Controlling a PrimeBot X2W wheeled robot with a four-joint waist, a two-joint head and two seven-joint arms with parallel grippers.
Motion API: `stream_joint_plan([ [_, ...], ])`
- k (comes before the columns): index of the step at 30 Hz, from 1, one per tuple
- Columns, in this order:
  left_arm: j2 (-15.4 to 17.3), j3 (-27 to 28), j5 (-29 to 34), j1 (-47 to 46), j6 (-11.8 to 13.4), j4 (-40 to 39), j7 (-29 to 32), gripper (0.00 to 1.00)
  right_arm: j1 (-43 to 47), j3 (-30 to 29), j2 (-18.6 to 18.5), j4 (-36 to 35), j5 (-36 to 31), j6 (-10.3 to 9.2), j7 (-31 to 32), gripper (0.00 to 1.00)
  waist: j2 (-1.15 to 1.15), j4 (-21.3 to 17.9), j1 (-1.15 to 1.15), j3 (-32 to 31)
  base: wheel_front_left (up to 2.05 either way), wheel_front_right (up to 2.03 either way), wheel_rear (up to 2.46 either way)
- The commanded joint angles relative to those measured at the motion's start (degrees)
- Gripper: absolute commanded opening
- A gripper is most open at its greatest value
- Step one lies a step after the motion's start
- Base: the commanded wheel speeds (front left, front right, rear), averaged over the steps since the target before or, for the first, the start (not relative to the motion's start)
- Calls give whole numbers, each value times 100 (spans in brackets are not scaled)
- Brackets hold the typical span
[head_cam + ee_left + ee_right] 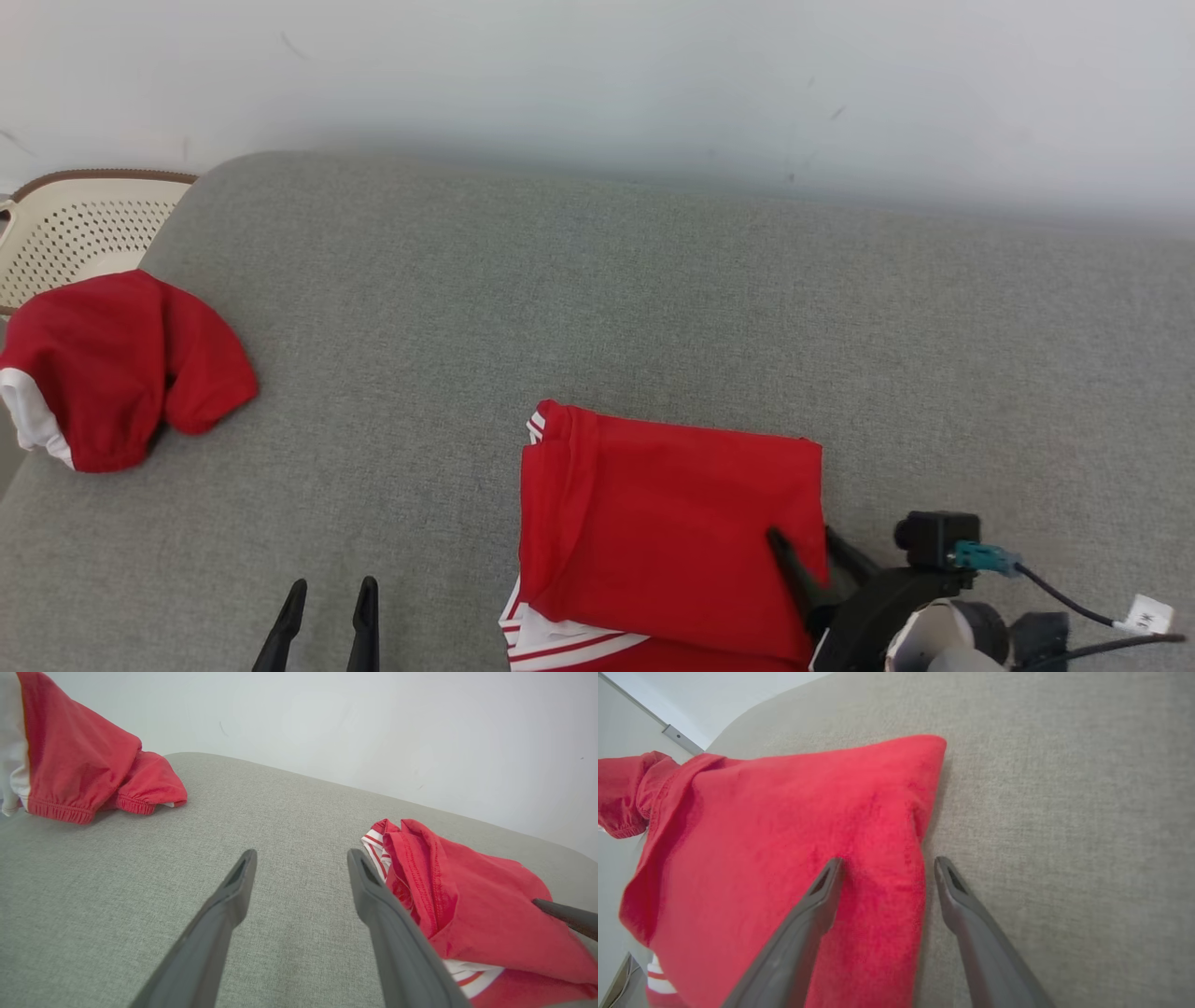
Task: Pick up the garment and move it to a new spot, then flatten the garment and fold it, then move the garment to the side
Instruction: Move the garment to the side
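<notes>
The garment (653, 523) is red with white stripes and lies folded into a rough square on the grey cushioned surface (653, 299), near its front edge. My right gripper (801, 534) is open at the garment's right edge. In the right wrist view one finger rests over the red cloth (784, 826) and the other over bare grey fabric, the gripper (887, 861) straddling the edge. My left gripper (331, 588) stands open over bare surface to the left of the garment (486, 914), and in its own wrist view this gripper (301, 856) has nothing between its fingers.
A second red garment with white trim (112, 364) lies bunched at the surface's left edge, also in the left wrist view (79, 760). A cream perforated basket (84, 224) stands behind it. A pale wall (597, 75) runs along the far side.
</notes>
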Motion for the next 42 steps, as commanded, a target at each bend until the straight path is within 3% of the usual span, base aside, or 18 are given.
stream_joint_plan([
  [1, 3, 25, -16, -30, -12, 14, -29, 100, 51, 47, 45, 4, 57, 0, 54, 100, 0, 5, 0, 2, 0, 0, 0],
  [3, 3, 46, -10, -32, -15, 20, -29, 100, 61, 139, 79, 42, 145, 0, 228, 100, 0, 9, 0, 6, 0, 0, 0],
  [4, 3, 52, -12, -33, -14, 24, -30, 100, 45, 183, 88, 47, 171, 0, 276, 76, 0, 10, 0, 9, 0, 0, 0],
  [5, 3, 55, -16, -34, -7, 24, -29, 100, 21, 208, 98, 48, 186, 0, 289, 31, 0, 9, 0, 11, 0, 0, 0],
  [6, 3, 55, -21, -32, -1, 25, -29, 100, -9, 226, 101, 47, 193, 0, 260, 0, 0, 9, 0, 12, 0, 0, 0],
  [21, 4, 113, -64, 75, 95, -79, -26, 100, -803, 180, -313, -7, 108, 0, -51, 0, 0, -229, 0, 0, 0, 0, 0],
  [34, 32, 223, 107, -201, 24, -376, -25, 100, -2054, -91, -1254, 328, -93, 0, 102, 0, 0, -633, 0, 640, 0, 0, 0],
  [42, 152, 591, 94, -400, 28, -637, -26, 100, -2819, -84, -1861, 648, -151, -1, 214, 0, 0, -801, 0, 1084, 0, 0, 0],
])
